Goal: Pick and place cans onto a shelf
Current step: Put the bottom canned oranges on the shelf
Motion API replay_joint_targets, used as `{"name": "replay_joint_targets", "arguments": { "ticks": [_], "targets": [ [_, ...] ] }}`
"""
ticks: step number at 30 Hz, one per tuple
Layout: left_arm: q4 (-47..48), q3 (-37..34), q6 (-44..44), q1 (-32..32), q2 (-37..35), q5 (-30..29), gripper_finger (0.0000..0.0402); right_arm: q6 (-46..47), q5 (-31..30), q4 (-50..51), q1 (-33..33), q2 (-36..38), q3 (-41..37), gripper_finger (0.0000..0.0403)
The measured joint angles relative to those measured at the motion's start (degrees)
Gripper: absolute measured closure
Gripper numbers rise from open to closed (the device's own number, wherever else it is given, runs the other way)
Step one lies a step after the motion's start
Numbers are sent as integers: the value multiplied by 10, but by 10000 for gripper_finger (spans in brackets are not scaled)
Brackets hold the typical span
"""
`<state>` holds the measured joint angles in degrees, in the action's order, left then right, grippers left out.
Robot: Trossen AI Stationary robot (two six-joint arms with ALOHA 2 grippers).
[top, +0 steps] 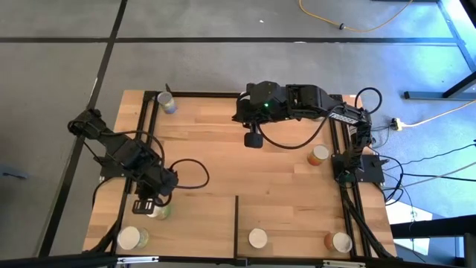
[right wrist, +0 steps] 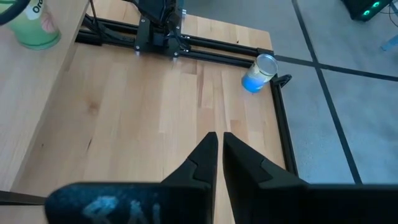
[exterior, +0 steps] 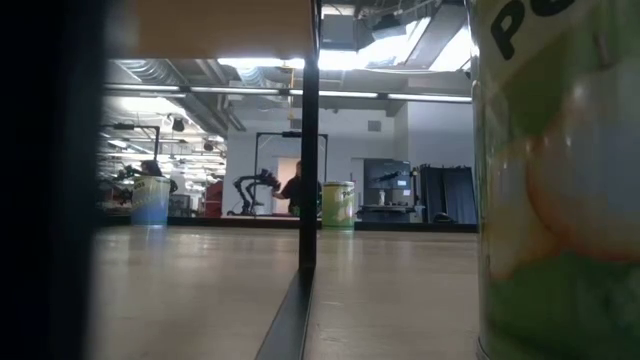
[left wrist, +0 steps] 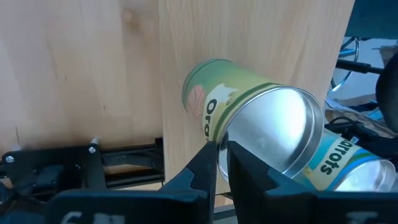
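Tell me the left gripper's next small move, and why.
Probably ease the left gripper open: it pinches the green can by its rim, and that can already seems to stand on the shelf, beside another can.

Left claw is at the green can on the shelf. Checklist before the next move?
1. Left claw hold on the green can: fingers nearly together at its rim; cannot tell.
2. Green can on the shelf: ok.
3. Green can upright: cannot tell, the claw hides most of it from above.
4. Room to the second can: close by in the wrist view; cannot tell.
5. Right claw out of the way: shut, empty, over the far side of the table; ok.
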<state>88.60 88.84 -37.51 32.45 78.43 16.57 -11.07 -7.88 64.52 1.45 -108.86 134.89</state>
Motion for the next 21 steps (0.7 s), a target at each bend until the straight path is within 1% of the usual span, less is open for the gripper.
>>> {"name": "replay_joint_targets", "arguments": {
  "ticks": [4, 8, 14, 17, 21],
  "targets": [
    [1, 2, 1, 0, 0, 4, 371, 0, 0, 0, 0, 0, 0, 374],
    [4, 27, 1, 0, 0, 4, 369, 0, 0, 0, 0, 0, 0, 374],
    [-2, 94, 2, 0, -1, -42, 372, 0, 0, -1, 0, 0, 0, 374],
    [-40, 99, 22, -1, -1, -55, 371, 0, 0, -1, 0, 0, 0, 374],
    [-55, 97, 50, -1, 8, -43, 379, 0, 0, 0, 0, 0, 0, 374]
  ]
}}
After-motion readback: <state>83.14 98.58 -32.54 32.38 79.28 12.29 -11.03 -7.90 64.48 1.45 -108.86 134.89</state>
